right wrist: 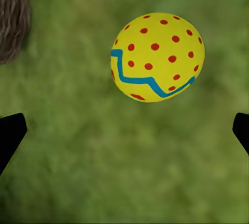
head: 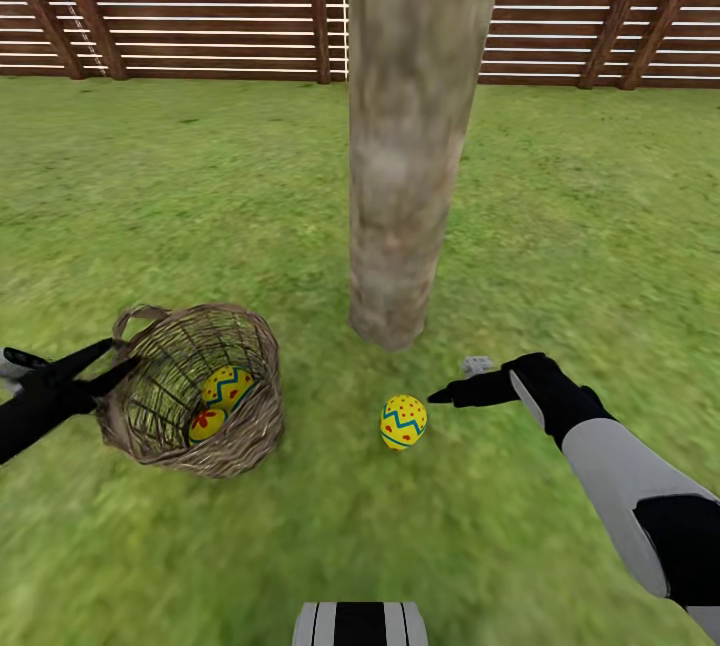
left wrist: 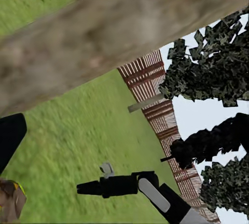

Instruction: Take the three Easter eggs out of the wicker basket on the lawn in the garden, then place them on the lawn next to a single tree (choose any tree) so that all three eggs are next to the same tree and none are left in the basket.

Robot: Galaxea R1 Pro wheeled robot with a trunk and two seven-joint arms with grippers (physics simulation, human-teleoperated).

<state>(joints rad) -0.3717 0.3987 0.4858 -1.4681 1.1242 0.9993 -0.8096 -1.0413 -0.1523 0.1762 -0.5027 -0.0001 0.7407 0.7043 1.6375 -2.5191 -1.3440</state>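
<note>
One egg (head: 403, 422) lies on the lawn (head: 560, 226) near the tree (head: 410, 146), my right claw (head: 452, 381) spread wide and empty beside it. Two eggs (head: 222, 401) remain in the basket (head: 190, 391), next to my left claw (head: 105, 361), whose grip I cannot tell; I judge they come next.

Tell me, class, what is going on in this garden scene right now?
A two-armed robot is moving Easter eggs from a wicker basket to the lawn by a tree trunk. One dotted egg already lies on the grass near the trunk's foot, apart from the basket. The right gripper hovers open just beside that egg, holding nothing. Two eggs remain inside the basket. The left gripper sits at the basket's rim, on the side away from the tree; its grip cannot be judged.
</note>
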